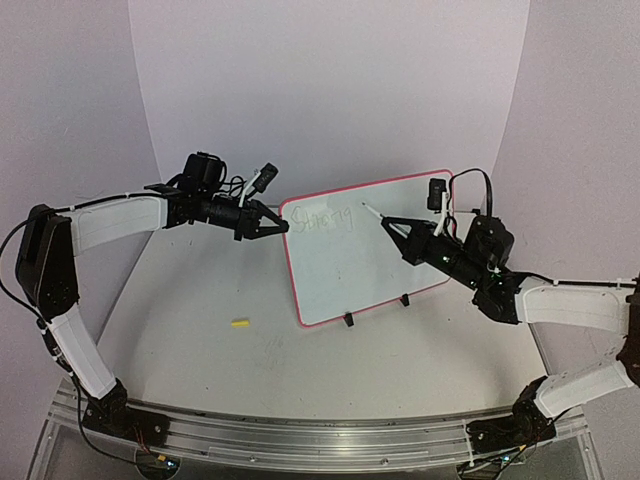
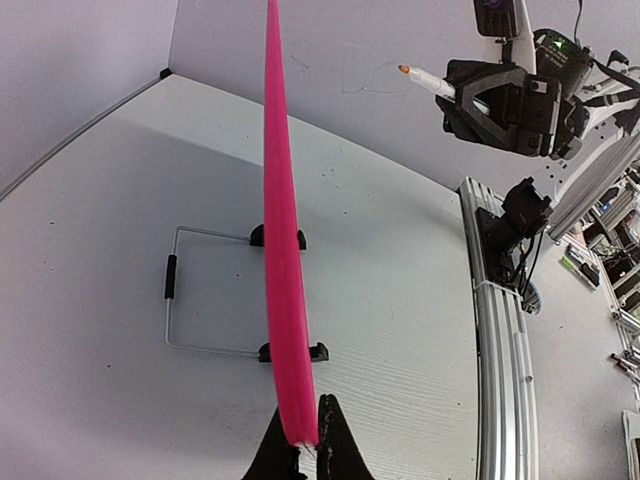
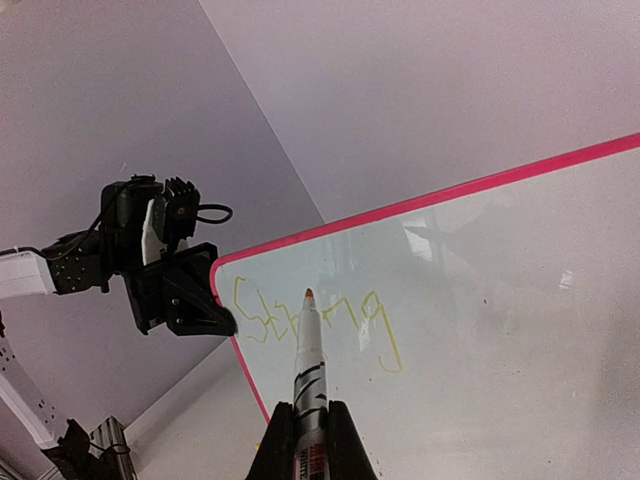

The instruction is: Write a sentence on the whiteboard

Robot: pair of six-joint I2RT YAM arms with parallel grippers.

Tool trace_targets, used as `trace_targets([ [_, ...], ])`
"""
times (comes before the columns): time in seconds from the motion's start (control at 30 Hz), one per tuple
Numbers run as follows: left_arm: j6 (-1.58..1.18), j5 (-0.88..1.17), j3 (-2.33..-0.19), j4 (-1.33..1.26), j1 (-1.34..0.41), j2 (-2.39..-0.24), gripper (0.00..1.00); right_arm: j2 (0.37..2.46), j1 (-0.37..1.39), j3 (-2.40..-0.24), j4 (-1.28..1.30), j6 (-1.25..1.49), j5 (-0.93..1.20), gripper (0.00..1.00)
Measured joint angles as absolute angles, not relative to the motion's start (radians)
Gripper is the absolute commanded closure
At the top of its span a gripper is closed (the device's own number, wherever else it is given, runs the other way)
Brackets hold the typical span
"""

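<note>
Whiteboard (image 1: 372,275) stands propped upright. Left gripper (image 1: 278,226) is pinched tight on its left rim. Right gripper (image 1: 398,233) is clamped round a marker (image 3: 308,345), tip apparently just off the board by the sentence (image 3: 320,320), which so far reads only "Strong". Mid-writing, I'd say; next move calls for shifting right of that word and touching down lightly.

Left arm (image 1: 120,222) and right arm (image 1: 578,300) reach inward, both jaws clamped.

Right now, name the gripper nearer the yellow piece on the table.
Left: left gripper pinches the whiteboard edge above the yellow piece; right gripper, holding a marker, is across the board.
</note>
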State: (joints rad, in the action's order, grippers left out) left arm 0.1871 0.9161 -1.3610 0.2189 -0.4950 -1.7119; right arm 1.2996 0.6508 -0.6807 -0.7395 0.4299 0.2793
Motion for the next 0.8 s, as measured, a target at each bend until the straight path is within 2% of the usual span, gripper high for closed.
trace_targets([
  [0.3,0.197,0.910,-1.361,0.233,-0.500,-1.705,1.00,1.285,0.598,-0.664,-0.675,0.417,0.334,1.00],
  [0.8,0.214,0.892,-1.361,0.246,-0.511,-1.696,1.00,1.321,0.387,-0.671,-0.665,0.428,0.664,1.00],
])
